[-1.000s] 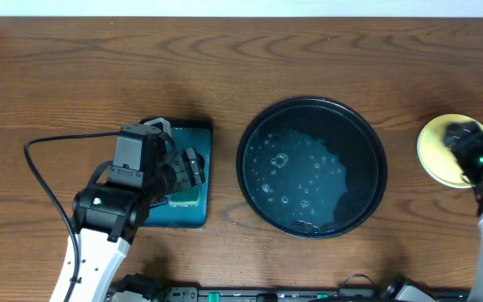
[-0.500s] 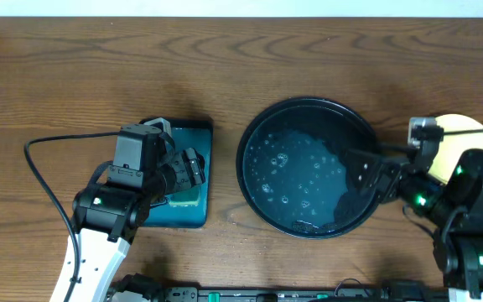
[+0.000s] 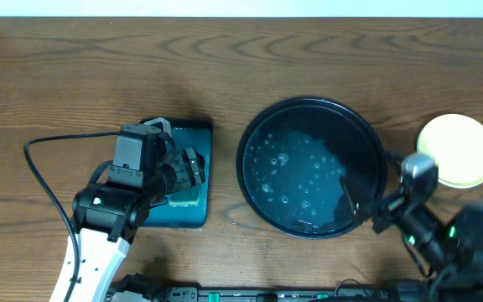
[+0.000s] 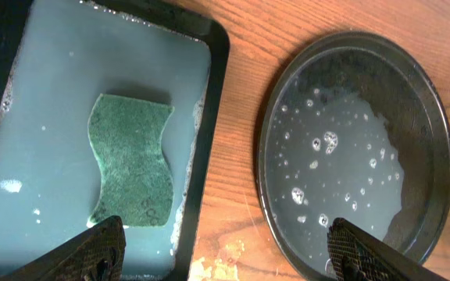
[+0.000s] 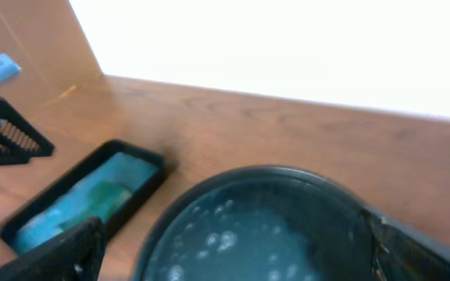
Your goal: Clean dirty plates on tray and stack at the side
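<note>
The black tray [image 3: 258, 134] sits mid-table and holds soapy water with bubbles; no plate shows in it. A pale yellow plate [image 3: 457, 151] lies on the table to its right. No mint-blue plates are in view. My right gripper [image 3: 360, 201] is open and empty at the tray's right rim, blurred. In the right wrist view it [image 5: 237, 265] looks across the tray [image 5: 209, 195]. My left gripper [image 3: 193, 170] is open and empty above the gap between the teal tray and the black tray [image 4: 436, 133], as the left wrist view [image 4: 225, 265] shows.
A rectangular teal tray [image 3: 199, 134] of cloudy water with a green sponge [image 4: 131, 160] lies left of the black tray; it also shows in the right wrist view [image 5: 84, 203]. A black cable [image 3: 44, 180] loops by the left arm. A pale wall borders the table's far edge.
My right arm has swung from over the yellow plate at the far right down and left to the black tray's right rim, uncovering the plate. The left arm has not moved.
</note>
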Motion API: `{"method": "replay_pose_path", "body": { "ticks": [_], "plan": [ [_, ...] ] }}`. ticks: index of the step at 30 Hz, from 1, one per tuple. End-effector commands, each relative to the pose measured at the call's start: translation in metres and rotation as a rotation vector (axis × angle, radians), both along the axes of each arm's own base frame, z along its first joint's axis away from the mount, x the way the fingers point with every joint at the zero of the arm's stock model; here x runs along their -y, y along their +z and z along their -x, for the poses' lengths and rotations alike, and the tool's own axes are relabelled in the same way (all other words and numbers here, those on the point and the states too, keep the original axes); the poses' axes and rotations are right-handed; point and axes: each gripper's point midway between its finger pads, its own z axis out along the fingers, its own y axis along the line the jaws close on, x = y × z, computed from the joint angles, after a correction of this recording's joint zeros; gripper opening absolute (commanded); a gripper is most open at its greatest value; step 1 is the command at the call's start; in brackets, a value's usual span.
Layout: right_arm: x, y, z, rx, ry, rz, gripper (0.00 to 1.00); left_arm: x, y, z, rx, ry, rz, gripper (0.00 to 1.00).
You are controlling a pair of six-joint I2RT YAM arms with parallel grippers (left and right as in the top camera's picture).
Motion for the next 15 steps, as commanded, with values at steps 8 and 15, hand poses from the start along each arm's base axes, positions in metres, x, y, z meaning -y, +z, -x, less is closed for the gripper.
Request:
{"method": "replay_pose_path", "body": {
  "ticks": [8, 15],
  "plan": [
    [0.021, -0.083, -0.003, 0.127, -0.128, 0.058, 0.99, 0.001, 0.007, -0.003, 0.017, -0.004, 0.005, 0.83],
    [0.023, -0.097, -0.014, 0.212, -0.145, 0.05, 0.99, 0.001, 0.007, -0.003, 0.017, -0.004, 0.005, 0.83]
  ]
}}
